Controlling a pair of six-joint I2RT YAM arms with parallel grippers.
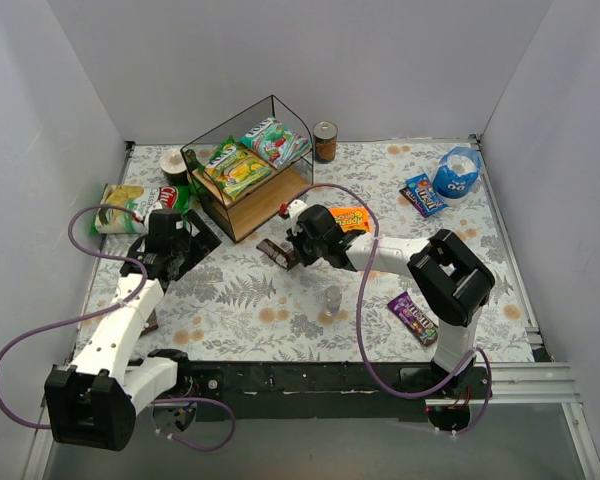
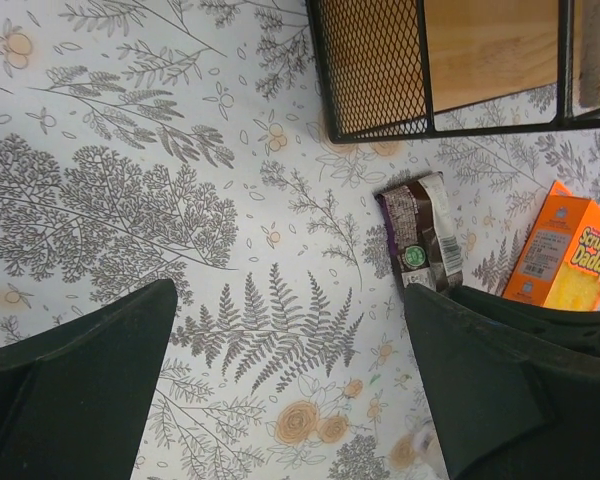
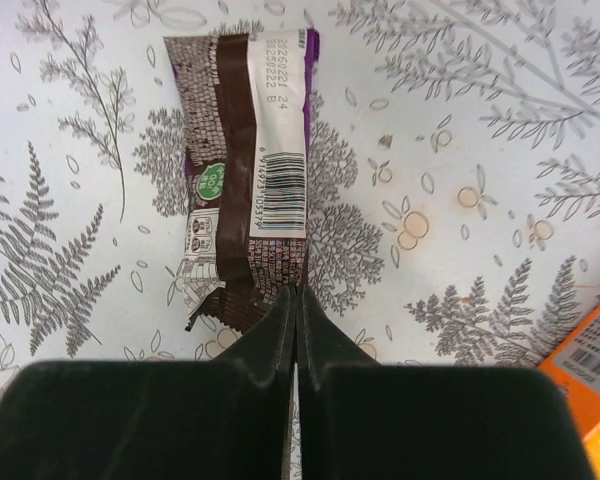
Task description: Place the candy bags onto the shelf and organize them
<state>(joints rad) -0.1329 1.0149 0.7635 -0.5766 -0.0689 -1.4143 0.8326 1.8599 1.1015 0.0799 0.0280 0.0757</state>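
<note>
The wire shelf (image 1: 248, 205) stands at the back left; its mesh side shows in the left wrist view (image 2: 372, 70). A green-yellow bag (image 1: 236, 168) and a teal-white bag (image 1: 275, 140) lie on its top board. The dark brown wrapper (image 1: 277, 252) lies on the mat in front of the shelf (image 2: 425, 235). My right gripper (image 1: 292, 250) is shut (image 3: 298, 292), its tips pinching the near edge of this wrapper (image 3: 245, 170). My left gripper (image 1: 185, 240) is open and empty over bare mat (image 2: 290, 340). The purple wrapper (image 1: 413, 316) and small blue pack (image 1: 423, 194) lie at the right.
An orange box (image 1: 352, 218) lies right of the right gripper (image 2: 570, 250). A round blue pouch (image 1: 458, 172), a brown can (image 1: 325, 141), a jar (image 1: 173, 163), a yellow-green snack bag (image 1: 130, 207) and a small clear cup (image 1: 332, 299) are around.
</note>
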